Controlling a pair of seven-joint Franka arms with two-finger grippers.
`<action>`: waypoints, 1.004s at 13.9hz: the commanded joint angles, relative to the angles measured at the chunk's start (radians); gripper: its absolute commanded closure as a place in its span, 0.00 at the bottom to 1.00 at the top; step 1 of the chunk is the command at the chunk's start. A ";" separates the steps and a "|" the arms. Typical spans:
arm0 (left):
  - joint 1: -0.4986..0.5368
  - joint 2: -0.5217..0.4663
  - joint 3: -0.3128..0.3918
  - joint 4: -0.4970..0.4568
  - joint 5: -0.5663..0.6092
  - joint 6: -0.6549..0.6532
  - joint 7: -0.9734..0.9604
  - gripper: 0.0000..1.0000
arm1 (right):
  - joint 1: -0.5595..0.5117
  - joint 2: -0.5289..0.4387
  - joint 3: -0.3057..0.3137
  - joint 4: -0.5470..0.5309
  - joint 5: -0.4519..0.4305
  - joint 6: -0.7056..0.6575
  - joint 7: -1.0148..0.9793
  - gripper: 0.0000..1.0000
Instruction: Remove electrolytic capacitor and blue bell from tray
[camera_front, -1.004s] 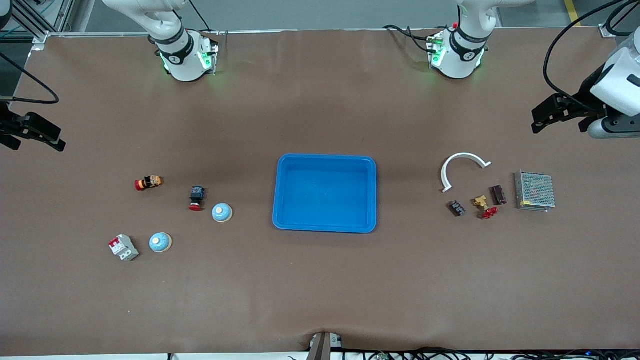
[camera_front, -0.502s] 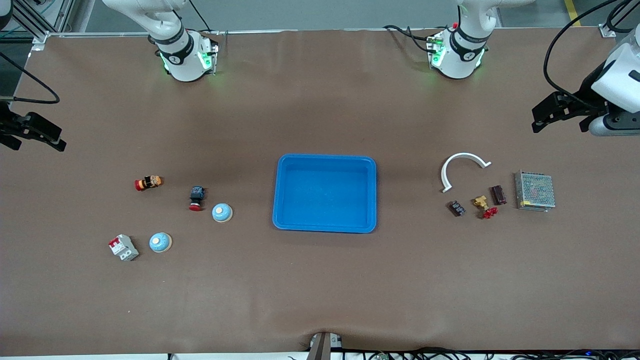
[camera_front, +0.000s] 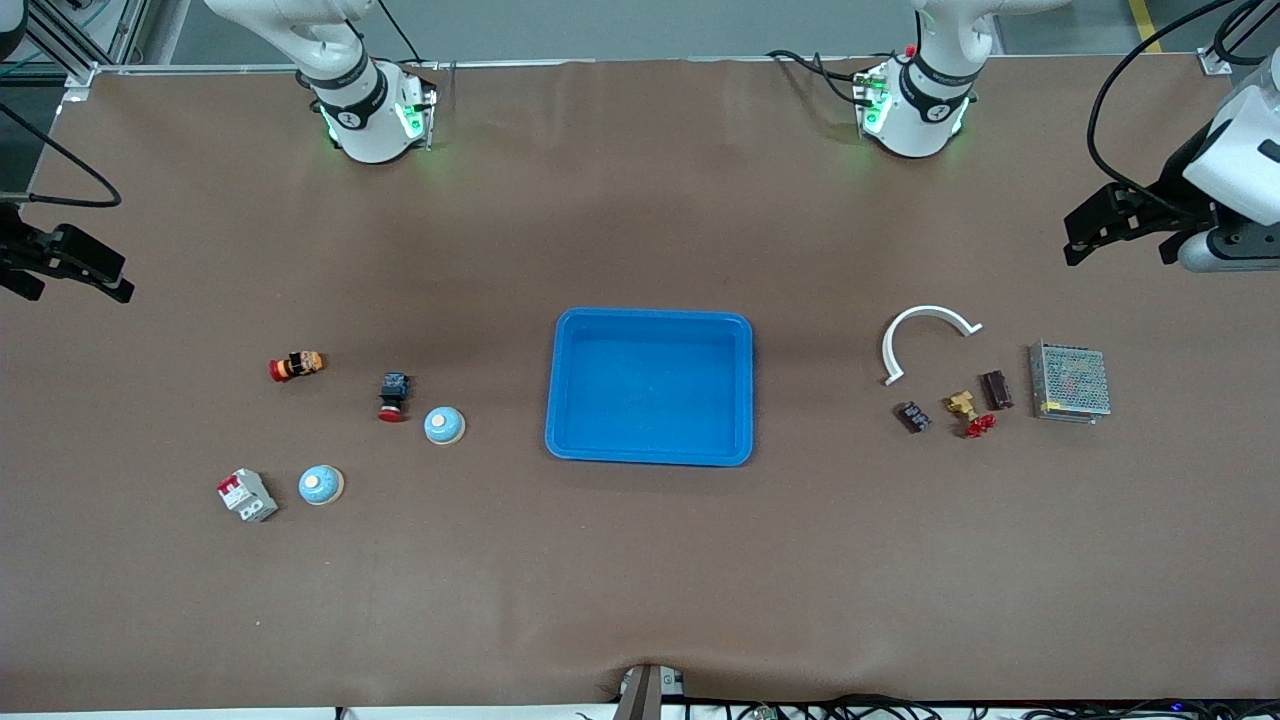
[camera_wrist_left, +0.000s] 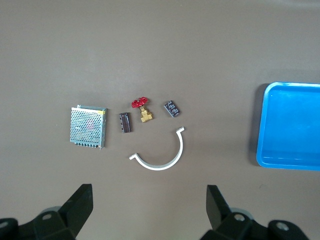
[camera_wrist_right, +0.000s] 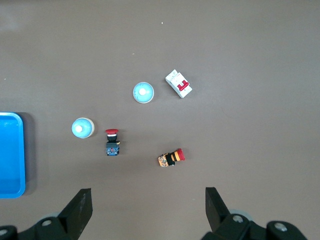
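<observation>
The blue tray (camera_front: 650, 387) sits bare at mid-table, shallow, glossy, with rounded corners, so I'd judge the job done; best now is simply to keep both arms parked clear. The two blue bells (camera_front: 444, 425) lie on the mat toward the right arm's end, while the left gripper (camera_wrist_left: 148, 207) and right gripper (camera_wrist_right: 147, 207) hang wide apart, holding nothing

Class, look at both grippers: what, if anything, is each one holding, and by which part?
Nothing is held. The left gripper and the right gripper both stand open and empty above the table, away from the blue tray.
</observation>
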 joint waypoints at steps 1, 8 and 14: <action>0.008 -0.019 -0.001 0.001 -0.015 -0.027 0.020 0.00 | 0.007 0.006 0.002 0.019 0.004 -0.016 0.000 0.00; 0.010 -0.163 -0.001 -0.169 -0.018 0.016 0.010 0.00 | 0.008 0.006 0.002 0.019 0.004 -0.018 0.000 0.00; 0.010 -0.257 0.002 -0.302 -0.018 0.085 0.008 0.00 | 0.008 0.006 0.002 0.018 0.004 -0.018 0.000 0.00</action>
